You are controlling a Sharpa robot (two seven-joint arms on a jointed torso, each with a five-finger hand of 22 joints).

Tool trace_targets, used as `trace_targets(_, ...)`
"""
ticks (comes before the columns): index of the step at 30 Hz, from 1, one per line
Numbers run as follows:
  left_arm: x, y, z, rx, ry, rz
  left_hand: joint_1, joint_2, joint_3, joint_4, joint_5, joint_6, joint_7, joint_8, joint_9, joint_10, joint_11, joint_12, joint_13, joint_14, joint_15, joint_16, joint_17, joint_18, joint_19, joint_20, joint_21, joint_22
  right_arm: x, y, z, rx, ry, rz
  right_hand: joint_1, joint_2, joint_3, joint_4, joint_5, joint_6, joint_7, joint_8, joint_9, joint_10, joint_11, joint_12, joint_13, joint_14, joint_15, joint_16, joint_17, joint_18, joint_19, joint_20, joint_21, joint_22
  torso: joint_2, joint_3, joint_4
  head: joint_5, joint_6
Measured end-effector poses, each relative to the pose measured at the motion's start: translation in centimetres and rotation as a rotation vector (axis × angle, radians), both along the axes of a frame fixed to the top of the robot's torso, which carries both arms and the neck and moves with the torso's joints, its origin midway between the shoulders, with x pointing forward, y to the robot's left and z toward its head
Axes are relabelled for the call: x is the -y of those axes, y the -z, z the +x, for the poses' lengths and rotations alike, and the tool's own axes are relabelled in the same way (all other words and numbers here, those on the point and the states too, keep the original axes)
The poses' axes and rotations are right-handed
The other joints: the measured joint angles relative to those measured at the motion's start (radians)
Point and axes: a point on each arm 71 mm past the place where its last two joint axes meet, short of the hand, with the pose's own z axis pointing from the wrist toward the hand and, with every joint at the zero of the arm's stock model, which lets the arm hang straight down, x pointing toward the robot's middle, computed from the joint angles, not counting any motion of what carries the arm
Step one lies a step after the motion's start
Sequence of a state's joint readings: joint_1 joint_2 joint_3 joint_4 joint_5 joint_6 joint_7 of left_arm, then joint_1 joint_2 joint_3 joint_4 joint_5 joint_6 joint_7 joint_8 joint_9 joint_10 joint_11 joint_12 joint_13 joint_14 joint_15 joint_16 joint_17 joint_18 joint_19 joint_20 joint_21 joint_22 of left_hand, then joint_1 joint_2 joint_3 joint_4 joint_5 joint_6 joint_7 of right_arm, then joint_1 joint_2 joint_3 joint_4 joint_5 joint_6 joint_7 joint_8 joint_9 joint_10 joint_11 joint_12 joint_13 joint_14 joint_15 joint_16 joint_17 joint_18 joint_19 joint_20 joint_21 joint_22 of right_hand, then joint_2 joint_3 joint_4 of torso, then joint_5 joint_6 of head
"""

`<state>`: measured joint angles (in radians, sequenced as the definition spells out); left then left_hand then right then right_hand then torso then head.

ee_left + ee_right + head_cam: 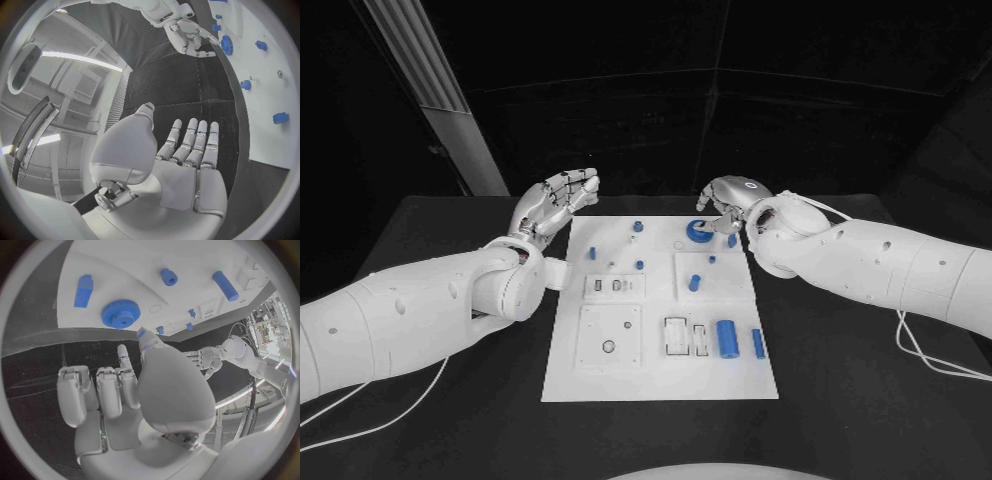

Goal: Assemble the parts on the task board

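The right hand (730,200) hovered empty, fingers partly curled, just beyond the blue gear (695,231) at the task board's (661,380) far edge. The left hand (557,196) was open. A hasty reach might nudge the gear aside.

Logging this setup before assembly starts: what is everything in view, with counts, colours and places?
task board: one, white, mid-table.
gear: one, blue, board's far right corner, by the right hand.
large cylinder: one, blue, board's near right part.
other small parts: several, blue, scattered over the board; exact count unclear.
table: one, black.
left hand: open, beyond the board's far left corner.
right hand: fingers curled, nothing held, above the gear.
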<state>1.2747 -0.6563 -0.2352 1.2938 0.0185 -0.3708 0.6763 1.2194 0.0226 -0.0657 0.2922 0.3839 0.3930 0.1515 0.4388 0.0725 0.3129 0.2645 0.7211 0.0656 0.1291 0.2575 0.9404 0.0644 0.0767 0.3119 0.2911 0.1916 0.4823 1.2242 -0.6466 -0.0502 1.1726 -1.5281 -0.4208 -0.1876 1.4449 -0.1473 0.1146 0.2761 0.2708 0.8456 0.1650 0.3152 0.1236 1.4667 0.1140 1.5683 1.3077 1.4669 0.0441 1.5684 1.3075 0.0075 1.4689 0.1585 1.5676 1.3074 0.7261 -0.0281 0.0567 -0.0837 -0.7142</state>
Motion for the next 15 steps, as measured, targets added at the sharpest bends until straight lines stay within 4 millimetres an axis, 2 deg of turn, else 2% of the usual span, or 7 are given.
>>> trace_targets(12,0.02,0.00,-0.01,0.000,0.001,-0.001,0.000,0.000,0.000,0.000,0.000,0.000,0.000,0.000,0.000,0.000,0.000,0.000,0.000,0.000,0.000,0.000,0.000,0.000,0.000,0.000,0.000,0.000,0.02,0.34,0.16,-0.035,0.026,-0.022,-0.005,-0.005,-0.008,0.008,-0.006,-0.053,0.024,-0.022,-0.010,0.000,0.000,0.000,0.000,0.000,0.000,0.000,0.000,0.000,-0.003,-0.003,0.000,0.000,-0.001,0.0001,0.0006,-0.001,0.001)
trace_targets(15,0.01,0.00,-0.01,0.000,0.001,0.000,0.000,0.000,0.000,0.000,0.000,0.000,0.000,0.000,0.000,0.000,0.000,0.000,0.000,0.000,0.000,0.000,0.000,0.000,0.000,0.000,0.000,0.000,0.00,0.47,0.17,-0.049,0.029,-0.032,-0.009,-0.009,-0.010,0.010,-0.013,-0.060,0.025,-0.022,-0.012,0.000,0.000,0.000,0.000,0.000,0.000,0.000,0.000,0.000,-0.003,-0.003,0.000,0.000,-0.001,0.0005,0.0006,-0.001,0.002)
